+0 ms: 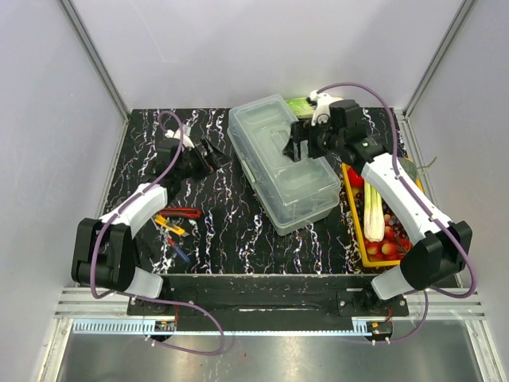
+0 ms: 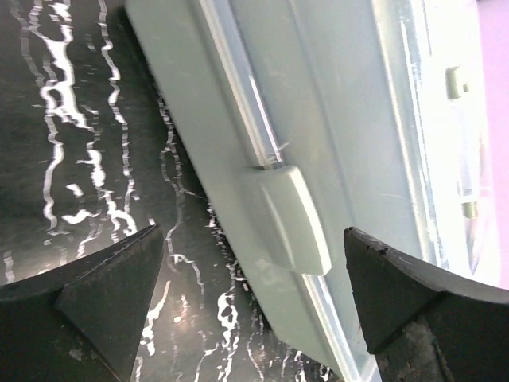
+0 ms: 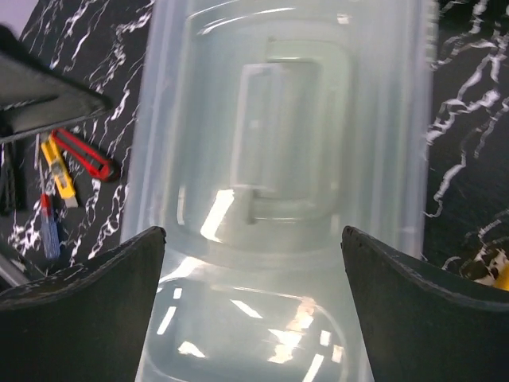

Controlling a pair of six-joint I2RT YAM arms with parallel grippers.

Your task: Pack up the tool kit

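Observation:
The tool kit box point(image 1: 278, 171), translucent grey with its lid down, lies slantwise mid-table. My left gripper point(image 1: 209, 155) is open beside the box's left side; in the left wrist view the box's latch point(image 2: 290, 219) shows between and beyond the left gripper's point(image 2: 253, 232) fingertips, apart from both. My right gripper point(image 1: 301, 148) hovers open over the lid, with the lid handle point(image 3: 278, 143) ahead of the right gripper point(image 3: 253, 231). Small hand tools lie loose at the front left: a red cutter point(image 1: 184, 212) point(image 3: 79, 155), a yellow tool point(image 1: 169, 225) point(image 3: 57, 171) and a blue one point(image 1: 180, 253) point(image 3: 49, 231).
A yellow tray point(image 1: 355, 225) of vegetables stands at the right, close against the box's right end. A green object point(image 1: 300, 103) sits behind the box at the back. White walls enclose the black marbled table point(image 1: 238, 231) on three sides.

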